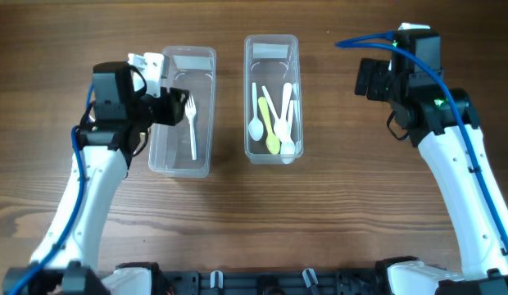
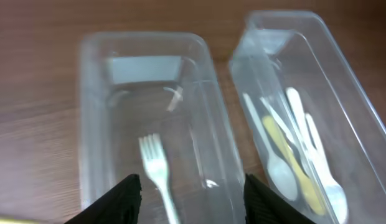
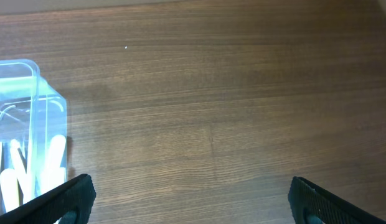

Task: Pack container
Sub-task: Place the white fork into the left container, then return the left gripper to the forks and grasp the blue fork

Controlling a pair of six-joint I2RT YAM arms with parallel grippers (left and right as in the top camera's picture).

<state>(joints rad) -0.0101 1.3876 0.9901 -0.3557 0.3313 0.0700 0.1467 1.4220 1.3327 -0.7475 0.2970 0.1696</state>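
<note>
Two clear plastic containers stand side by side. The left container holds one white fork. The right container holds several white spoons and a yellow spoon. My left gripper is open above the left container's left side, its fingers well above the fork, holding nothing. My right gripper is open and empty over bare table, right of the right container.
The wooden table spreads around both containers. The arm bases sit along the front edge.
</note>
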